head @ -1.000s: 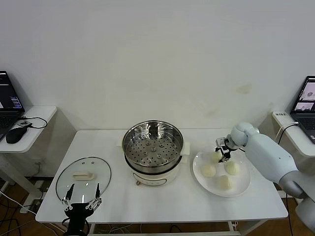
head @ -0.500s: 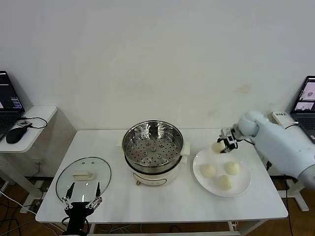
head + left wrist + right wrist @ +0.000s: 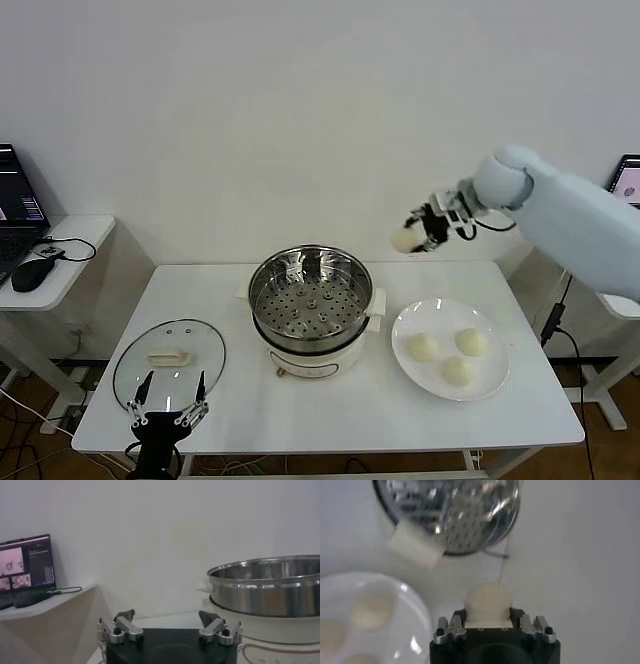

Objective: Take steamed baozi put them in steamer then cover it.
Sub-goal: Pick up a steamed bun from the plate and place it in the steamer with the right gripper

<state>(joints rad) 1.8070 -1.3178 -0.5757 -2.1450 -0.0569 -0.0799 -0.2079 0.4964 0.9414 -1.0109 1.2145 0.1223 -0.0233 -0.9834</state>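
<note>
My right gripper [image 3: 418,236] is shut on a cream-white baozi [image 3: 405,240] and holds it in the air, to the right of the steamer [image 3: 310,296] and above its rim height. In the right wrist view the baozi [image 3: 487,603] sits between the jaws, with the steamer [image 3: 451,514] beyond it. Three baozi [image 3: 425,347] lie on the white plate [image 3: 495,383]. The steamer basket is empty. The glass cover [image 3: 168,362] lies flat on the table at the left. My left gripper [image 3: 166,407] is open at the table's front left edge, beside the cover.
A side table [image 3: 60,262] with a laptop and mouse stands at the far left. Another laptop [image 3: 628,180] shows at the right edge. The wall is close behind the table.
My right gripper has lifted one baozi off the plate and carried it up and to the left, toward the steamer. The left arm has not moved.
</note>
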